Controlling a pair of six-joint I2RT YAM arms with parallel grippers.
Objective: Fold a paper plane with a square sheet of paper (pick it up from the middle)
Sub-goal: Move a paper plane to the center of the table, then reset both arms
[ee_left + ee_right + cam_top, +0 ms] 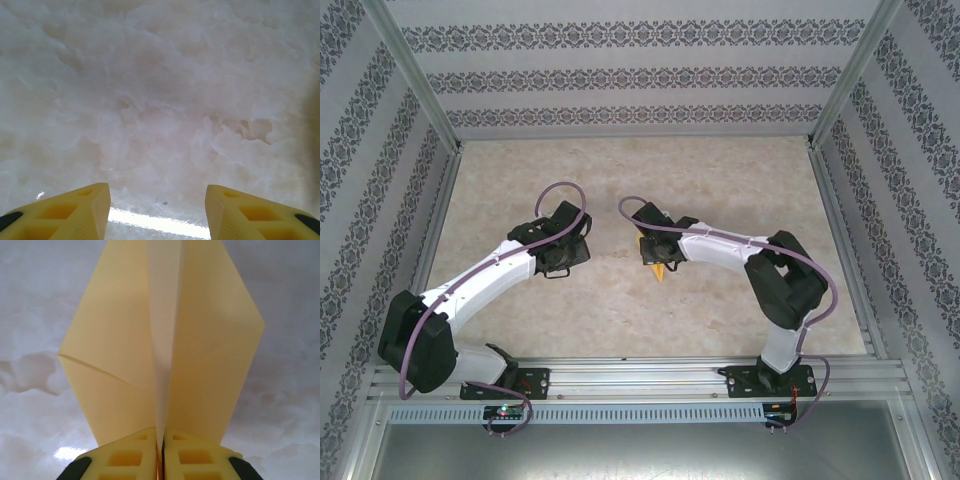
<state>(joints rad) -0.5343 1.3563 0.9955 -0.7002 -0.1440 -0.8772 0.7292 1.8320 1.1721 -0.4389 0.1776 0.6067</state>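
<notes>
The paper plane (200,355) looks nearly finished, its centre fold pinched tight in the right gripper (161,447), the left gripper (156,197) half-open and empty.

Right of left hand (156,194): paper plane (200,350)

This is a robot test cell in a lab. 2 white-and-black jointed arms, left (480,280) and right (720,245), are bolted to a silver slotted aluminium rail (640,375) at the near edge. A beige marble-patterned tabletop (720,180) sits between ornament-striped panel walls (620,75) framed by silver metal posts (415,70).
</notes>
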